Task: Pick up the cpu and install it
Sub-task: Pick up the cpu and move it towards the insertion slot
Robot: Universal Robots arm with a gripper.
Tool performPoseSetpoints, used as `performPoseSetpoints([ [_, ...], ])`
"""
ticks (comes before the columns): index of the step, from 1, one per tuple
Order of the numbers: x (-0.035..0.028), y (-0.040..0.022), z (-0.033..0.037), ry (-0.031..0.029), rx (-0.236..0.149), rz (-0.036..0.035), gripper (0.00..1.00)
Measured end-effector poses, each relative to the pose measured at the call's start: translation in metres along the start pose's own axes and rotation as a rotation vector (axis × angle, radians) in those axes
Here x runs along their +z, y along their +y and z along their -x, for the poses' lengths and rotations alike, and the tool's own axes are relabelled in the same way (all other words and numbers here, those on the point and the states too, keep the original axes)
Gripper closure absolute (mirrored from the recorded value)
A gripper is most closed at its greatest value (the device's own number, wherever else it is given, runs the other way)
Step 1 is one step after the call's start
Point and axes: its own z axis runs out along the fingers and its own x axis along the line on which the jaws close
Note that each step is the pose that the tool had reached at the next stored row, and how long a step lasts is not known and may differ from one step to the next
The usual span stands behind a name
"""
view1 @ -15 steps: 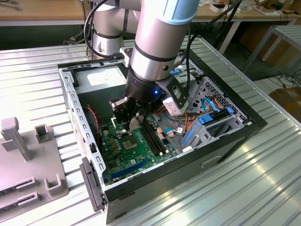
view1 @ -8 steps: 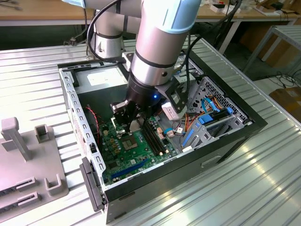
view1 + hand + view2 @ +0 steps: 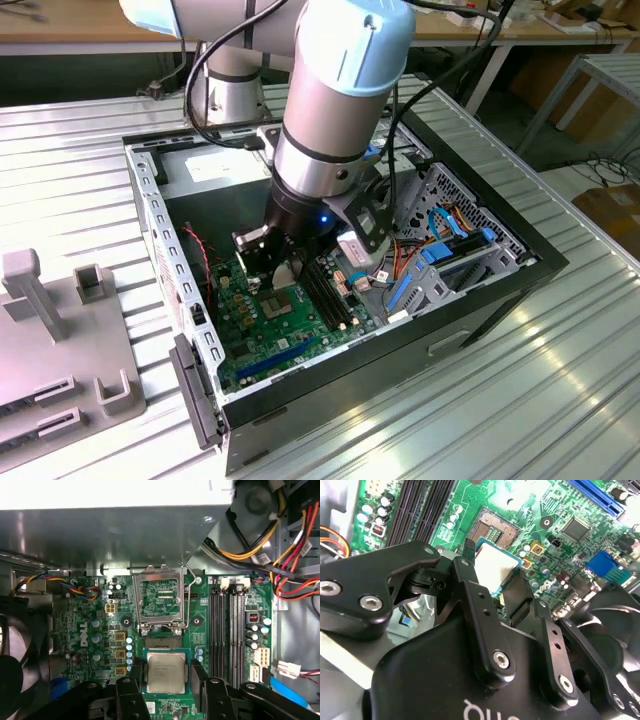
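**One cpu [image 3: 166, 673] clamped by two opposite edges between the gripper's [image 3: 166, 681] two fingers [image 3: 198, 677], which are closed to its width.**
It hangs over the motherboard [image 3: 200, 622], just beside the single open socket [image 3: 159, 641]. The chip is square, with no long axis, its printed metal lid faces up, and its edges are parallel to the socket's. One load plate [image 3: 159, 598] stands raised. Four memory slots [image 3: 227, 625] lie alongside.

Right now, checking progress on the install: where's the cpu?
In both wrist views, the cpu is gripped in the claw, above the motherboard and just beside the open socket.
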Motion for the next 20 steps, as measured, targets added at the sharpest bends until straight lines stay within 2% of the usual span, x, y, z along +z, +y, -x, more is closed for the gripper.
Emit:
performPoseSetpoints([
  [7, 0.0169, -0.0006, 0.0005, 0.0041, -0.008, -0.0005, 0.53],
  [20, 0.0203, -0.0007, 0.0006, 0.0041, -0.01, -0.0008, 0.53],
])
